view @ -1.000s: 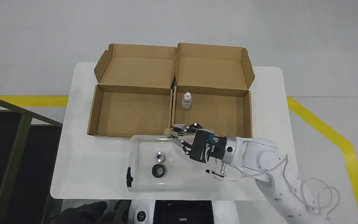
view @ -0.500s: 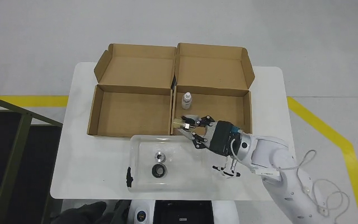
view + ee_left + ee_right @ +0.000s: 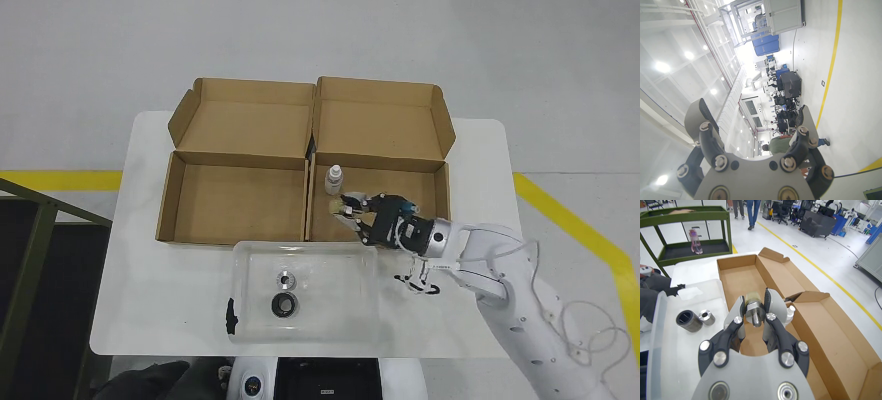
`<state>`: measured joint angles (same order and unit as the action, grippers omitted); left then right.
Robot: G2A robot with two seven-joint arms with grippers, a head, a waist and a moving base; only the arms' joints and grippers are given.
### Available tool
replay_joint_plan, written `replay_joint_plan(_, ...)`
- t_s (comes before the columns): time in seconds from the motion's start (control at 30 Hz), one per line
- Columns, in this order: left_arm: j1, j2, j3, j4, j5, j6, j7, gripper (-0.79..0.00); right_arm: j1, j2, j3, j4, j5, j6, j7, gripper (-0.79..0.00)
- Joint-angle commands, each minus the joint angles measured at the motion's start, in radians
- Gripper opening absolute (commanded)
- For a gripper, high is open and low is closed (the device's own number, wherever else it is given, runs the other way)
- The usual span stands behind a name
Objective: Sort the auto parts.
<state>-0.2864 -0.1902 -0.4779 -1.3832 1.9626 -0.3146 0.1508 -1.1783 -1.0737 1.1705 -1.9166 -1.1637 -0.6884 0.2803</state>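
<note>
My right gripper (image 3: 754, 303) (image 3: 345, 213) is shut on a threaded metal fitting (image 3: 753, 309) with a yellowish cap, held over the near left corner of the right cardboard box (image 3: 410, 200). A small white bottle-shaped part (image 3: 333, 180) stands in that box, also seen beside the fingers as a white part (image 3: 790, 310). The clear plastic tray (image 3: 350, 310) holds a dark cylindrical sleeve (image 3: 689, 321) (image 3: 285, 304) and a small metal bushing (image 3: 706, 317) (image 3: 286, 280). My left gripper (image 3: 753, 111) is open with nothing between its fingers, pointing out into the room.
An empty left cardboard box (image 3: 235, 205) sits next to the right one, both with lids folded back. A black clip (image 3: 230, 318) hangs on the tray's left rim. A green cart (image 3: 687, 228) stands beyond the table.
My right gripper has carried the fitting away from the tray, across the box wall, to over the right box's near left corner.
</note>
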Motion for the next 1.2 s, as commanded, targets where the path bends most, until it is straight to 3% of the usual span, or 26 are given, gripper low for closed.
replay_joint_plan(0.0, 0.0, 0.0, 0.0, 0.0, 0.0, 0.0, 0.0, 0.0, 0.02, 0.001, -0.004, 0.017, -0.026, 0.0, 0.052, -0.785)
replay_joint_plan(0.3, 0.0, 0.0, 0.0, 0.0, 0.0, 0.0, 0.0, 0.0, 0.168, -0.012, -0.074, 0.141, -0.05, -0.026, 0.225, -0.785)
replay_joint_plan(0.73, 0.0, 0.0, 0.0, 0.0, 0.0, 0.0, 0.0, 0.0, 0.392, -0.048, -0.212, 0.388, -0.045, -0.072, 0.376, -0.785)
replay_joint_plan(1.17, 0.0, 0.0, 0.0, 0.0, 0.0, 0.0, 0.0, 0.0, 0.515, -0.093, -0.338, 0.571, -0.09, -0.053, 0.401, -0.785)
